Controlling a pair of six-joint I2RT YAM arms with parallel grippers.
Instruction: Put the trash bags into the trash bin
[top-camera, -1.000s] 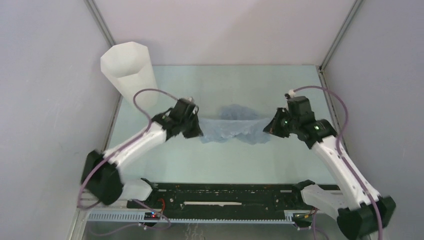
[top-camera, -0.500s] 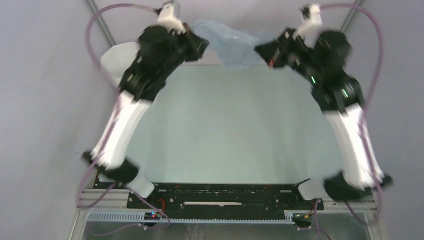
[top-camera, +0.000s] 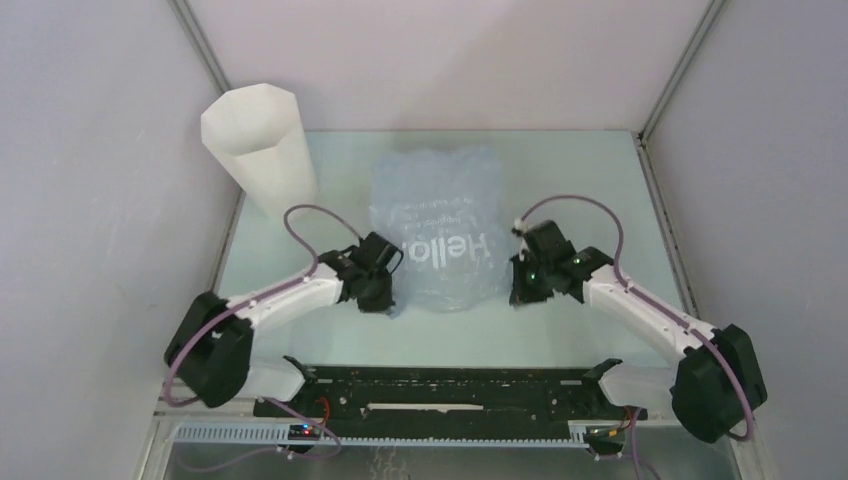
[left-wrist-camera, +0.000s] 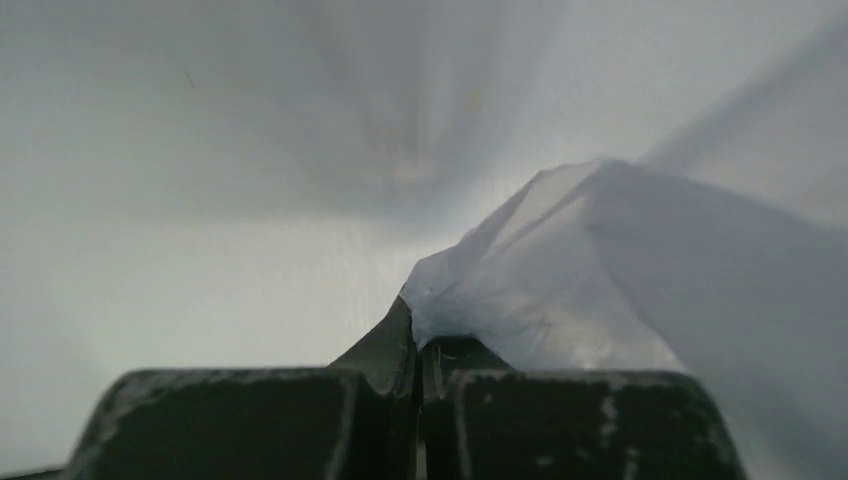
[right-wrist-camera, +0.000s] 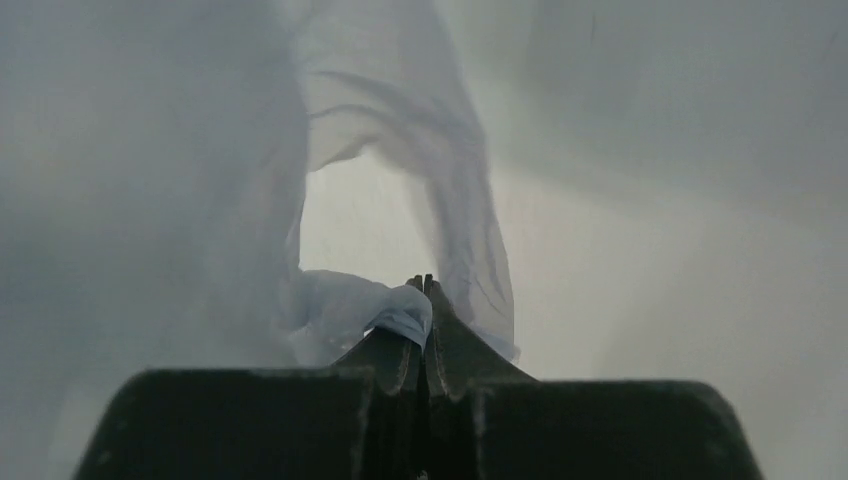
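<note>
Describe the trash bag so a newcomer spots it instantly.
Middle of the green table, spread flat: the trash bag, its near corners pinched by the left gripper and right gripper. Unlike the tall white trash bin, it is wrinkly blue-grey film lettered "Hello".

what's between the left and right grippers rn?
The trash bag, spread flat; left gripper and right gripper each pinch a near corner. Shows in the top view.

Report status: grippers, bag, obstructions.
Both shut on trash bag: left gripper near-left corner, right gripper near-right corner. Bag spread out, outside trash bin. Nothing seen between them.
</note>
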